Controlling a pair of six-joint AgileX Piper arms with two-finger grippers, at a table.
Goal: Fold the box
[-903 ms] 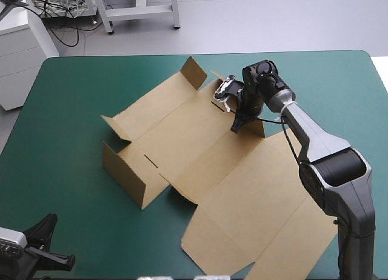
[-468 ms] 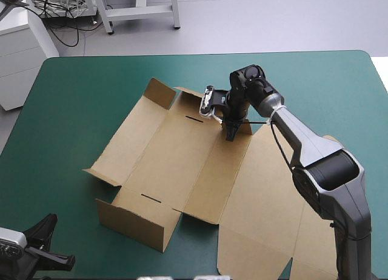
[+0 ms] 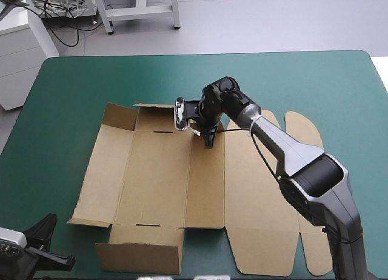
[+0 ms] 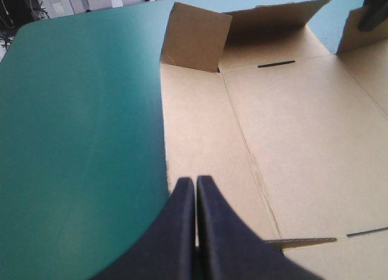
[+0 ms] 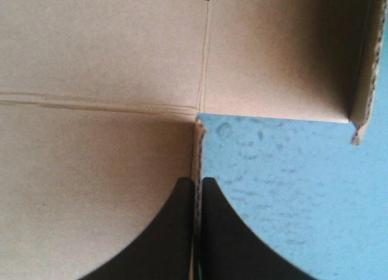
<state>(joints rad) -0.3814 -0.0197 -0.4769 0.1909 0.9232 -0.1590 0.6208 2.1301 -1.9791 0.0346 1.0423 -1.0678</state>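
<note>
The brown box point(image 3: 163, 177) lies as an opened sheet across the middle of the teal-green table. Its near-left wall point(image 3: 142, 256) and the small far flaps point(image 3: 119, 116) stand raised. The lid panel with rounded tabs point(image 3: 303, 131) lies flat on the right. My right gripper point(image 3: 209, 139) is at the sheet's far edge, shut on a board edge point(image 5: 196, 153) that runs between its fingers. Down at the table's near-left corner, my left gripper point(image 3: 48, 246) is shut on nothing. Its tips point(image 4: 195, 182) rest over bare table left of the box, and a raised flap point(image 4: 194, 37) stands farther ahead.
Bare teal-green cover point(image 3: 66, 110) lies left of the box and along the far edge point(image 3: 291, 74). The sheet's near right part point(image 3: 273, 256) reaches close to the table's near edge.
My right gripper has moved left, holding the board. The whole sheet has swung round with it, from a diagonal lie to square with the table's edges. The left gripper has stayed put.
</note>
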